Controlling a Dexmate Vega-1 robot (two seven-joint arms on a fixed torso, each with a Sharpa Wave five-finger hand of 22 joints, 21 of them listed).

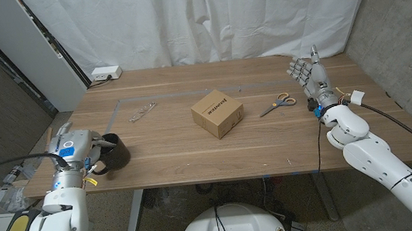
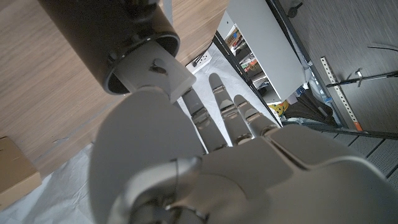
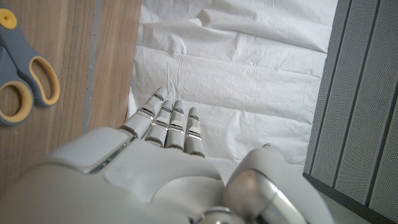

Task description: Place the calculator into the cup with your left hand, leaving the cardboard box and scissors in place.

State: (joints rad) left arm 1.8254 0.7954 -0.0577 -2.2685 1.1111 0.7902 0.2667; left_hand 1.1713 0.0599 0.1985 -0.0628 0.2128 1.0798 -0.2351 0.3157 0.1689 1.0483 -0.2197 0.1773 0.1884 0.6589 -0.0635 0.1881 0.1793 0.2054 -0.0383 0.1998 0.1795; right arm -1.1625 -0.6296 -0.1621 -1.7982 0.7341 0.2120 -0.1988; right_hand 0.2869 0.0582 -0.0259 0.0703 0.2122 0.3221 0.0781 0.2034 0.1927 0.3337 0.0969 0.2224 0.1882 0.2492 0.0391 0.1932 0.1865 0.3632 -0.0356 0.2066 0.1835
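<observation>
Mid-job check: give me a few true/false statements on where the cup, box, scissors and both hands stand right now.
1. The black cup stands near the table's front left edge, by the left hand. True.
2. The cardboard box lies inside the cup. False: it sits mid-table, apart from the cup.
3. The scissors lie between the box and the right hand. True.
4. The right hand grips the scissors. False: it holds nothing, its fingers extended, beside them.
5. The scissors have red handles. False: the handles are yellow and grey.
</observation>
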